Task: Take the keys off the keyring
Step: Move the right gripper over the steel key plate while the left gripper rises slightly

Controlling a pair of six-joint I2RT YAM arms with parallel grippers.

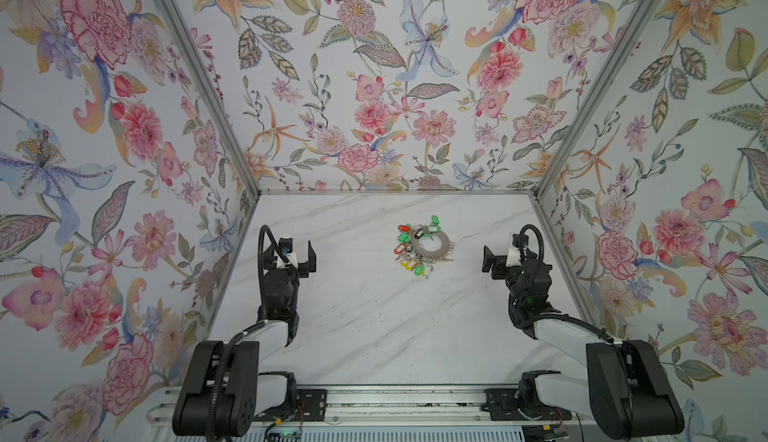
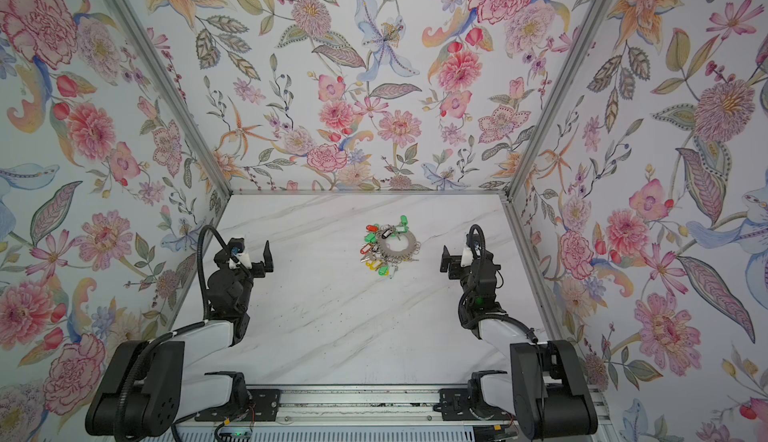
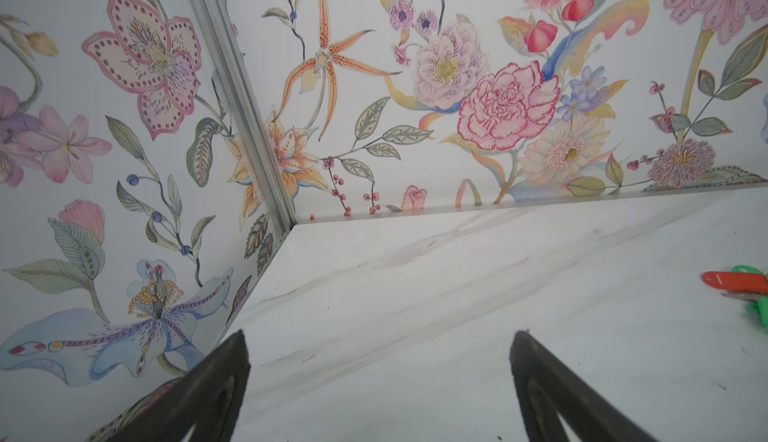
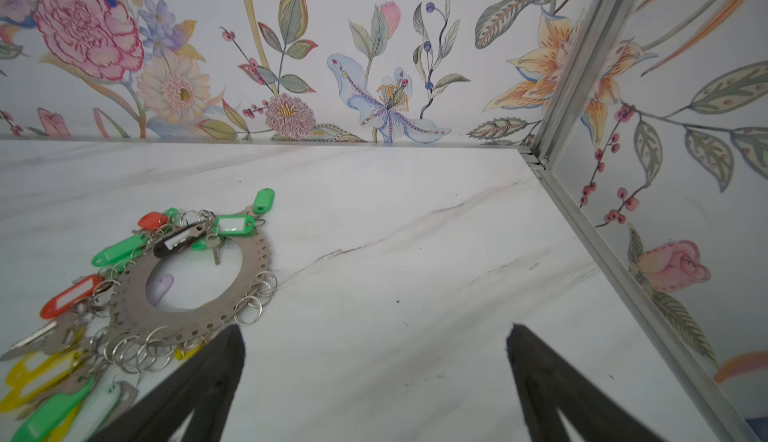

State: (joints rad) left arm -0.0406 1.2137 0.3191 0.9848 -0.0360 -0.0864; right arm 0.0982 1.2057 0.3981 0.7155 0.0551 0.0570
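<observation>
Likely, with left gripper (image 3: 378, 334) and right gripper (image 4: 374, 327) both wide open and empty, tugging the tangled keys (image 1: 410, 258) could drag the unpinned keyring (image 4: 137, 307) along.

Bare tabletop (image 1: 374, 315) all round keyring (image 4: 137, 307); keys (image 4: 62, 338) crowd its left rim, right rim clearer; walls (image 1: 374, 86) close 3 sides.

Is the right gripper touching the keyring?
No, in a top view the right gripper hangs open off to the side of the keyring, bare table between them.

Looking down from high in both top views; low over the table (image 3: 415, 294) from each wrist, facing far corners; sharing the keyring (image 4: 166, 330) with right wrist.
</observation>
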